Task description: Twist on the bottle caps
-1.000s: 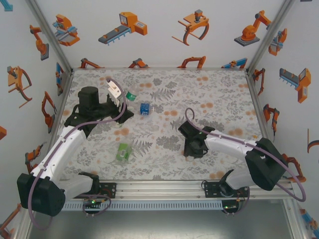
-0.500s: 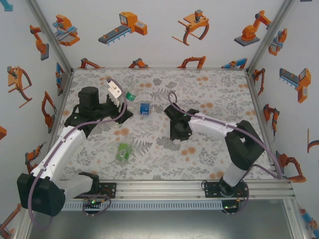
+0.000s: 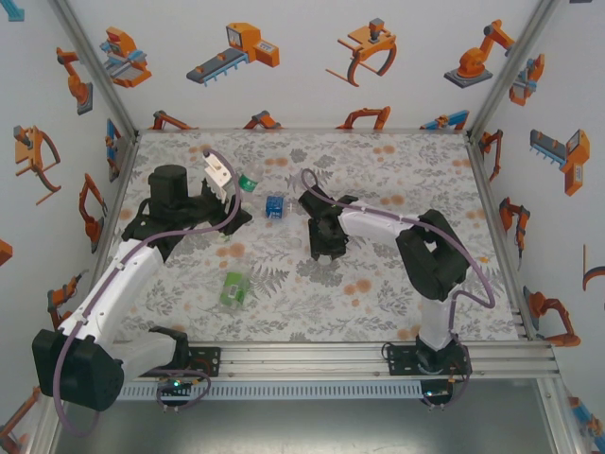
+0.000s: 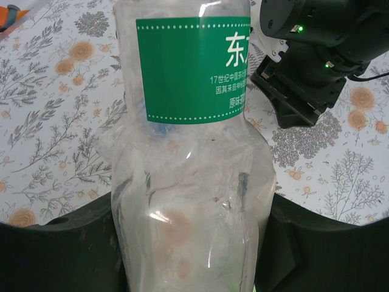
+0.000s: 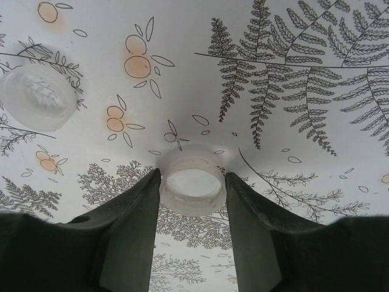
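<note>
My left end effector [image 4: 191,255] clamps the green-labelled bottle [image 4: 188,73]. Wrist view: my right end effector [image 5: 193,176] straddles a cap [image 5: 193,190] on the worktop [image 5: 316,201]; whether it grips, I cannot tell. Overhead: a blue-labelled bottle [image 3: 274,207] near it.

The overhead camera looks down from high at the near edge across the whole floral table [image 3: 378,170]. The right wrist camera hugs that same table, very close.

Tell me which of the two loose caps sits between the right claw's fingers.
The central cap, flanked by both fingers; the other cap lies apart at upper left.
</note>
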`<control>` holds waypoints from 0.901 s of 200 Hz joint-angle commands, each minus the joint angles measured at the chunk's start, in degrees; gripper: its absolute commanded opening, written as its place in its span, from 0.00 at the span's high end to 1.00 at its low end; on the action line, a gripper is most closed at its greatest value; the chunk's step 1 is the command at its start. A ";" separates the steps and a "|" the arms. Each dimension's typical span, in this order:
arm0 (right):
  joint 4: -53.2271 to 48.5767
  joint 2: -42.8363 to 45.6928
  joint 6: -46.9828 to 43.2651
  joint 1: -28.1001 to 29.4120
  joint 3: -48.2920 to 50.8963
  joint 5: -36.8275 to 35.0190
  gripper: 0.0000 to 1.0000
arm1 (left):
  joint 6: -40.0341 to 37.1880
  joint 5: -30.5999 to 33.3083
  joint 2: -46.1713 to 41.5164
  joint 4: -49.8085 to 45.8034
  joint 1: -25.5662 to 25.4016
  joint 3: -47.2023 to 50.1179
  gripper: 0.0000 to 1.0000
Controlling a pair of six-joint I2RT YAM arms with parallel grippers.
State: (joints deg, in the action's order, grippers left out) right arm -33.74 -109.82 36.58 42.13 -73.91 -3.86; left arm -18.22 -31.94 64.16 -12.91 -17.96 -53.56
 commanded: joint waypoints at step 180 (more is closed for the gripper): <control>-2.56 3.66 0.95 -0.29 -0.58 3.86 0.47 | -0.24 -1.39 0.22 0.16 0.32 -0.84 0.97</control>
State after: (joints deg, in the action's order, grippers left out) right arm -35.51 -105.69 36.60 42.13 -74.00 -0.60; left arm -18.20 -32.12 64.16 -12.91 -17.96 -53.56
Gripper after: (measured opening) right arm 0.528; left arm 0.555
